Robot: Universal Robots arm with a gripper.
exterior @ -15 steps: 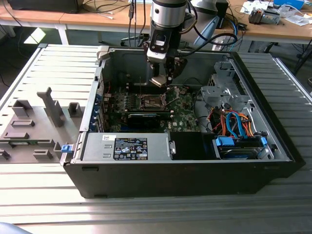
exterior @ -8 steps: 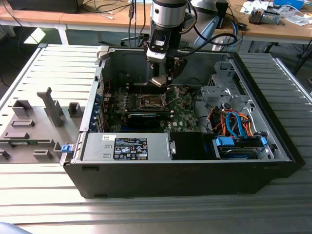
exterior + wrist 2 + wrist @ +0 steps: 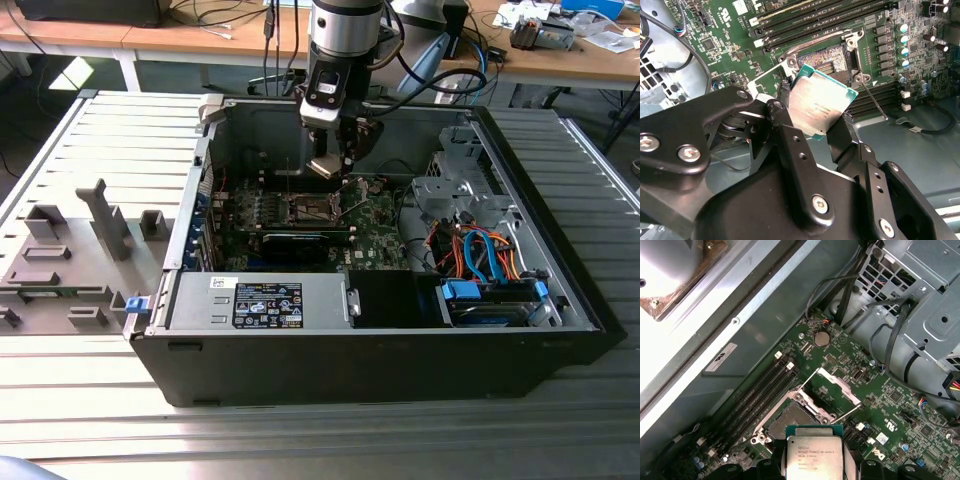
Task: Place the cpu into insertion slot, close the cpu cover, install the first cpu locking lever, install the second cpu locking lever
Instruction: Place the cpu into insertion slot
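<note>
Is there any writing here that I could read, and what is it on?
None can be read for sure.
The cpu in the tool: printed lines on its metal top, too small.
The white sticker on the case wall: one mark, unclear.
The black label on the power supply: too small.
The motherboard: white markings, too small.

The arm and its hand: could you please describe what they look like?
The arm is a silvery-grey cylinder with black trim. The hand is matte black, built of angular linked bars joined by silver screw heads.
</note>
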